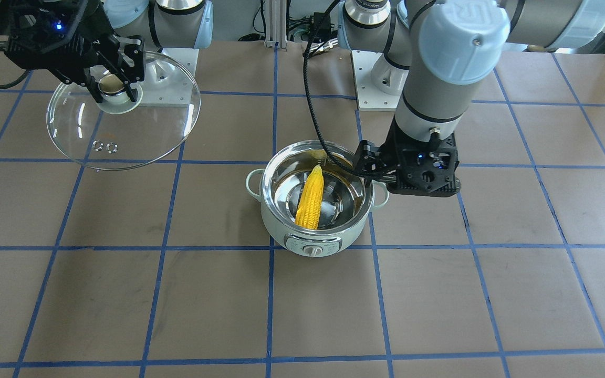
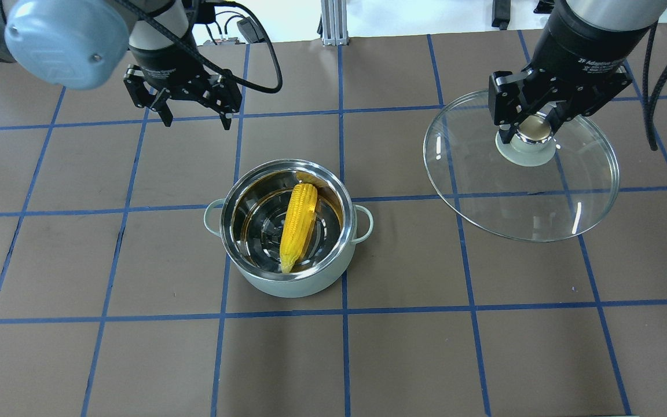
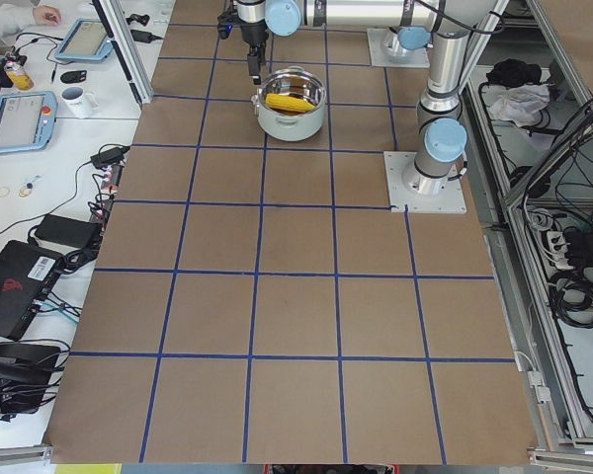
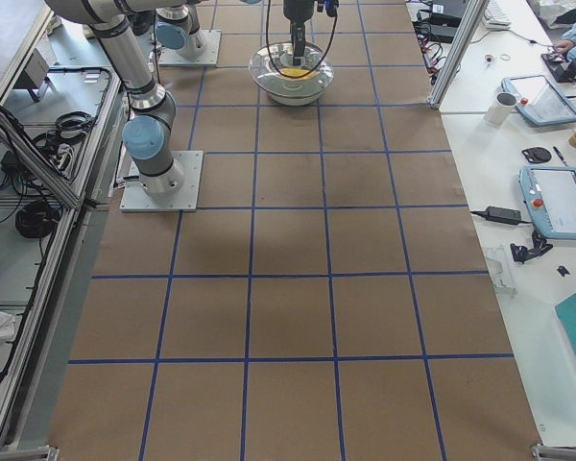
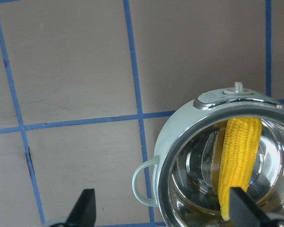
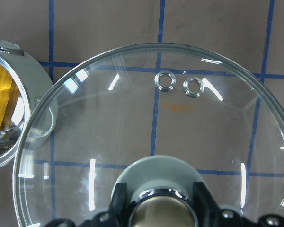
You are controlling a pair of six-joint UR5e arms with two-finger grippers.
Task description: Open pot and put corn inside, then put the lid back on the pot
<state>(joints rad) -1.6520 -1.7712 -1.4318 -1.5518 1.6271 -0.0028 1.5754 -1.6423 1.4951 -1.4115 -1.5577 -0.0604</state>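
The mint-green pot [image 2: 304, 284] stands open mid-table, its knob panel [image 1: 313, 248] facing away from the robot. The yellow corn [image 2: 299, 223] lies tilted inside it, tip against the near rim; it also shows in the front view [image 1: 311, 197] and the left wrist view [image 5: 239, 156]. My left gripper [image 2: 194, 119] is open and empty, above the table beyond the pot's left side. My right gripper [image 2: 527, 136] is shut on the knob of the glass lid [image 2: 519, 197] and holds it above the table, to the right of the pot. In the right wrist view the lid [image 6: 156, 127] fills the frame, with the pot's rim [image 6: 19, 85] at the left.
The brown table carries a blue tape grid [image 2: 342, 307]. The arms' white base plates [image 1: 371, 84] sit at the robot's side. Side benches with tablets [image 4: 557, 197] and a mug [image 4: 506, 104] stand beyond the table's long edge.
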